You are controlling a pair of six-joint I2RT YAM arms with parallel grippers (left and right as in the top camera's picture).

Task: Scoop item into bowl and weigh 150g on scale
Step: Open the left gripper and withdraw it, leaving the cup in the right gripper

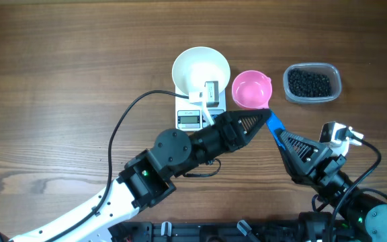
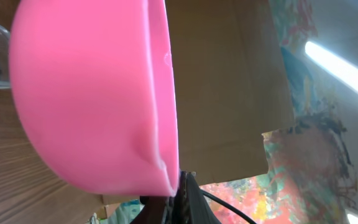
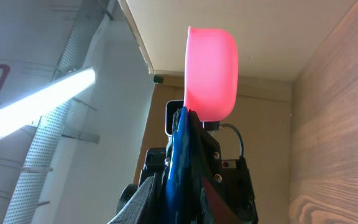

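- Step in hand: getting the small pink plastic scoop (image 1: 251, 89) gripped by its blue handle (image 1: 275, 126). By my reading no scooping is done, as its cup looks empty.
- Your left gripper (image 1: 262, 119) is pressed together at the handle's root; whether it pinches the scoop, I cannot tell.
- Your right gripper (image 1: 286, 140) has the handle between its fingers — firm hold or not, I cannot tell.
- The black pellets (image 1: 309, 82) lie in the clear rectangular plastic tub (image 1: 336, 75), toward the table's (image 1: 59, 60) far edge, right of centre.
- The round white bowl (image 1: 193, 64), empty, stands on the white digital scale (image 1: 189, 119), mid-table.
- Next: settle one secure grip, then dip the scoop into the tub.
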